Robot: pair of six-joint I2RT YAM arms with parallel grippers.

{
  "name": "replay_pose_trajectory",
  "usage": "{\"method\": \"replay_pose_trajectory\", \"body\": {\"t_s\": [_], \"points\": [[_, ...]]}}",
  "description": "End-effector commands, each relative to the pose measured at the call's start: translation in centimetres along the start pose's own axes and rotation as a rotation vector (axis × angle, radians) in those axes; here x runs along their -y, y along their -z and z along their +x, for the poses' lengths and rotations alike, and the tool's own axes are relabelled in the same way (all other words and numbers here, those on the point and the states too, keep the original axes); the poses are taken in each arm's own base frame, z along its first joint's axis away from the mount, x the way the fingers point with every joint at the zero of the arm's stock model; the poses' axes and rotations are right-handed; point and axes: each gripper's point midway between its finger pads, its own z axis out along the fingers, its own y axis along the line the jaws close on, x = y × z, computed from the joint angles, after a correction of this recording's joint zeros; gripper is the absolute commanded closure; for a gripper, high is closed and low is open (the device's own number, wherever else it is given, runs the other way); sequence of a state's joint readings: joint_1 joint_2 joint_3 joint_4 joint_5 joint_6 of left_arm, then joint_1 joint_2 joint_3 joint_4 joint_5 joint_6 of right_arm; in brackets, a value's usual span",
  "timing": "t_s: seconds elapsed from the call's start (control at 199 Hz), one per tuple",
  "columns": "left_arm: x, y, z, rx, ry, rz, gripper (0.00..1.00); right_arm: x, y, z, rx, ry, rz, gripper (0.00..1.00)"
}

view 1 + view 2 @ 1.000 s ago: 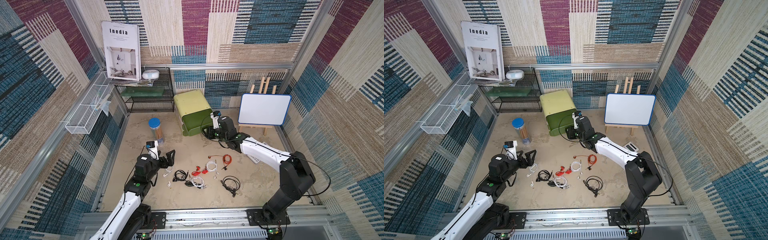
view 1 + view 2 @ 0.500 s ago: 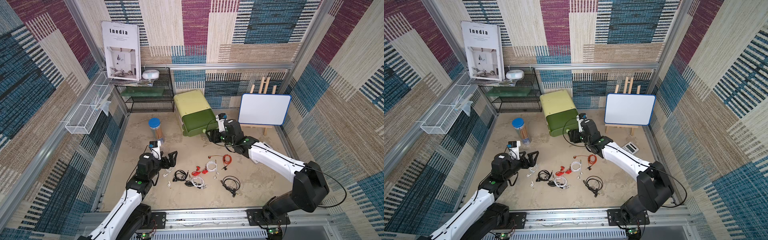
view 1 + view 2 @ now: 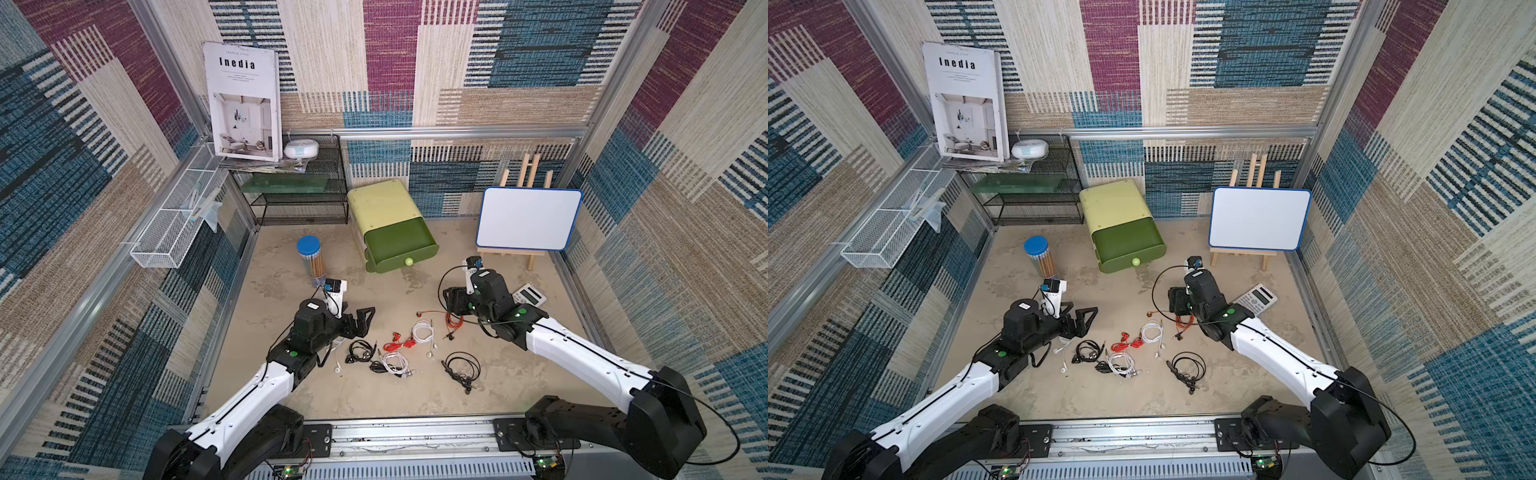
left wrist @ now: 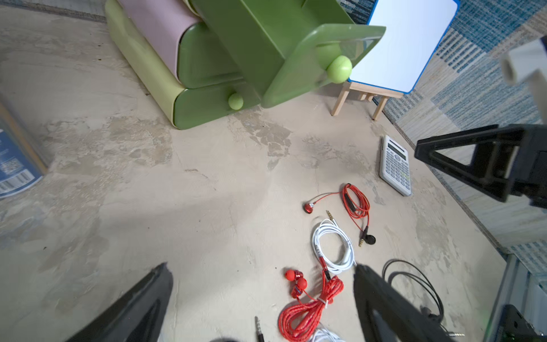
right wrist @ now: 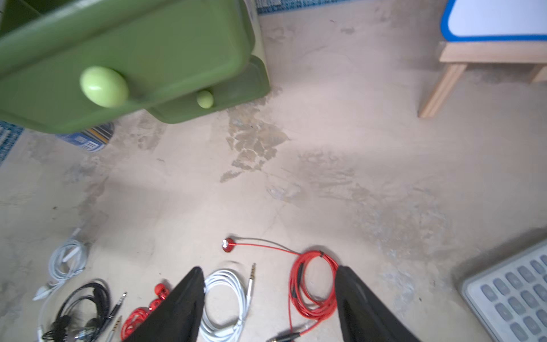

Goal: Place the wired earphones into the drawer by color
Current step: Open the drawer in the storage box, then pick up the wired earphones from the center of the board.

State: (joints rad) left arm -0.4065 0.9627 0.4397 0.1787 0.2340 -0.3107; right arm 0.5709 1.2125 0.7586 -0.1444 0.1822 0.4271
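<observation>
The green drawer (image 3: 397,241) of the yellow-green cabinet stands pulled open; its round knob (image 4: 339,69) shows in the left wrist view. Several wired earphones lie on the floor in front of it: an orange-red coil (image 3: 454,321), a white coil (image 3: 423,331), a red bundle (image 3: 399,343), black bundles (image 3: 360,351) and a black loop (image 3: 461,368). My left gripper (image 3: 365,320) is open, and nothing lies between its fingers. My right gripper (image 5: 268,269) is open above the white coil (image 5: 228,302) and the orange-red coil (image 5: 313,284), holding nothing.
A pencil tube with a blue lid (image 3: 309,259) stands left of the cabinet. A whiteboard on a wooden easel (image 3: 528,222) and a calculator (image 3: 528,294) are at the right. A black wire shelf (image 3: 299,195) and a white mesh basket (image 3: 174,224) sit at the back left.
My right gripper has drawn back from the drawer front toward the earphones and opened wider. The left arm has edged to the right over the earphones, still open.
</observation>
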Motion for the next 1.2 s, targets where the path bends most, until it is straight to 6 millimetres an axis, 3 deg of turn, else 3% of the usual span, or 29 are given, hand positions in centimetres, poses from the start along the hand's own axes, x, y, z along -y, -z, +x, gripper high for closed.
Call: {"method": "replay_pose_trajectory", "body": {"t_s": [0.0,0.346,0.958,1.194], "points": [[0.6,0.0,-0.9,0.03,-0.049,0.012,0.01,1.7,-0.6,1.5,-0.046,0.003,0.04,0.28],[0.6,-0.4,-0.4,0.017,-0.075,-0.003,0.01,4.1,-3.2,5.5,-0.191,-0.026,0.053,0.34],[0.6,-0.2,-0.4,0.02,-0.082,-0.014,0.01,5.6,-6.3,7.8,-0.301,-0.02,0.099,0.5],[0.5,-0.2,-0.4,0.019,-0.083,-0.018,0.01,5.8,-7.0,8.3,-0.326,-0.016,0.111,0.51]]}}
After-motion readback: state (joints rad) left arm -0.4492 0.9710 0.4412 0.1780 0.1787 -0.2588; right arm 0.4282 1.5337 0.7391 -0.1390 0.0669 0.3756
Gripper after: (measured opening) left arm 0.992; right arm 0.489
